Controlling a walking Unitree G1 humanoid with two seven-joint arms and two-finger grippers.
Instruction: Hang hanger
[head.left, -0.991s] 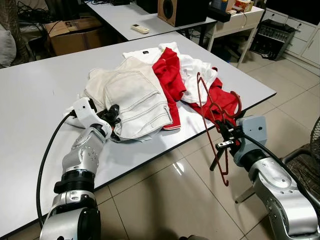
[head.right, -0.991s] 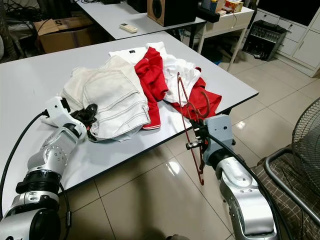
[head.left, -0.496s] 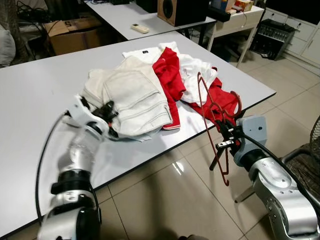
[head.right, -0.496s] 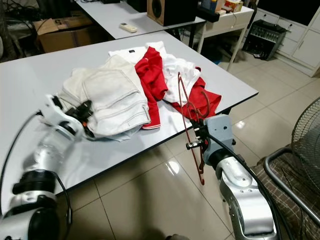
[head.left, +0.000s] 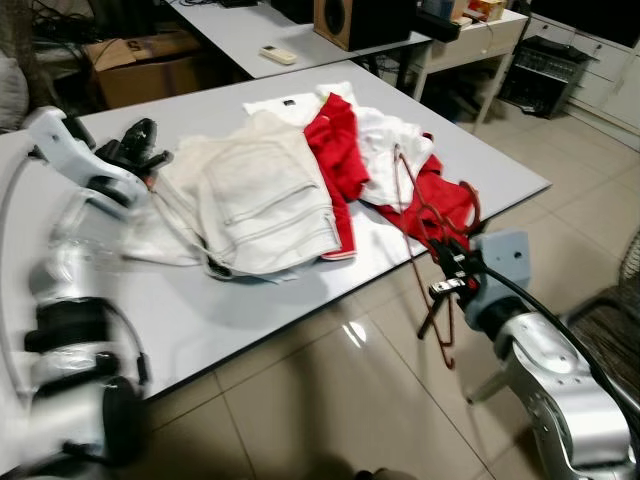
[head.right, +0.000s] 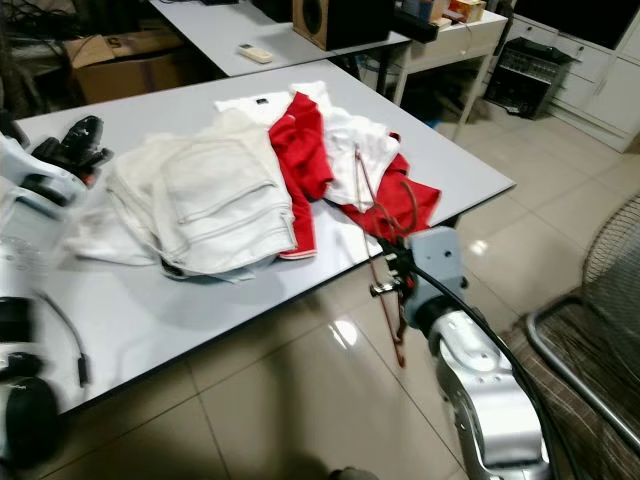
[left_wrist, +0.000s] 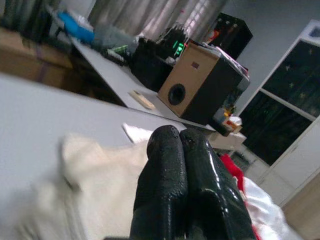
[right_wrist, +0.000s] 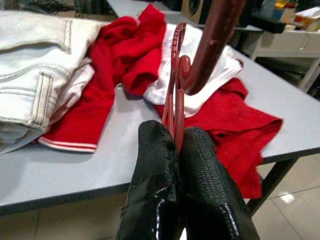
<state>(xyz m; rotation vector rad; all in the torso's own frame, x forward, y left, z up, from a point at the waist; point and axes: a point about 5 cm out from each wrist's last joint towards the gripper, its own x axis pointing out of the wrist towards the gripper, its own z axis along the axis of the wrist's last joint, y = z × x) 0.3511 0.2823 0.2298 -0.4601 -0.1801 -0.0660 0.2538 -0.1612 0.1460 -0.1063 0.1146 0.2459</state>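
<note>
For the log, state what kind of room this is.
Probably an office or lab workroom, not a bedroom: long grey tables, a wooden speaker on the far one, a cardboard box on the tiled floor, clothes piled for practice.

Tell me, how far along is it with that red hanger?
Done: the right gripper has the red hanger clamped between its fingers, lifted beside the table edge. In hand: it holds the hanger off the floor; the left gripper, closed and empty, is raised to the left of the white jeans. Left: nothing is on the hanger, and it isn't hung anywhere.
</note>
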